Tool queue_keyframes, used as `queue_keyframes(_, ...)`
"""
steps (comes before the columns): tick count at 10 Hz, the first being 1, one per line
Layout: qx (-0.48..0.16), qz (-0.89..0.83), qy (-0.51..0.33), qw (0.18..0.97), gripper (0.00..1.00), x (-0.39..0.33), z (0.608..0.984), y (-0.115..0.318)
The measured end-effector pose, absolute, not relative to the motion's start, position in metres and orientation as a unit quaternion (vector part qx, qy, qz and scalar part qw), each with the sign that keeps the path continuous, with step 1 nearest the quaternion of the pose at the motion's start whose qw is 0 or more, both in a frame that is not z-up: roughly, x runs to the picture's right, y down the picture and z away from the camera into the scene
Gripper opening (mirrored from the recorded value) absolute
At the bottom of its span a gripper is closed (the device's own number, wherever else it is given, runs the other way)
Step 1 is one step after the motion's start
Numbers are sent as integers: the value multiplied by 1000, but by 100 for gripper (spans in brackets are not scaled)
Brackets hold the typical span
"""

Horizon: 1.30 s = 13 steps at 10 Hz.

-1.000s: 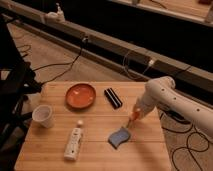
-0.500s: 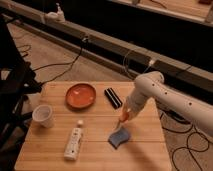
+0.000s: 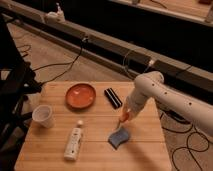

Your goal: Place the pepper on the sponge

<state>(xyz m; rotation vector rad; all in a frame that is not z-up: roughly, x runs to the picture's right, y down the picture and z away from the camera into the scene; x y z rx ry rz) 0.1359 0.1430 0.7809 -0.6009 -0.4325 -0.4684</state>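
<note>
The blue sponge [image 3: 119, 138] with wavy edges lies flat on the wooden table [image 3: 95, 125], right of centre near the front. Just above its upper edge the slim orange pepper [image 3: 123, 118] hangs tip-down, held at the end of my white arm. My gripper [image 3: 125, 115] is directly over the sponge's far edge, shut on the pepper. The pepper's lower tip looks very close to the sponge; I cannot tell whether they touch.
An orange plate [image 3: 80, 95] sits at the back left of the table, a black ridged block [image 3: 113, 97] beside it. A white cup [image 3: 43, 116] stands at the left, a white bottle [image 3: 74, 143] lies near the front. Cables run over the floor behind.
The arm has swung left and risen slightly, bringing the pepper from right of the sponge to just over its upper edge.
</note>
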Motion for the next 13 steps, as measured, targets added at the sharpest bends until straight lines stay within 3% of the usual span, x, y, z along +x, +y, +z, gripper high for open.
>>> queue_keyframes(6,-296,-215,-239,899,1,97,754,194)
queue_keyframes(8,-303,-206,-257,894,14,80,750,214)
queue_keyframes(10,-319,-199,-260,889,39,75,753,240)
queue_keyframes(13,-327,-191,-247,892,67,85,764,251)
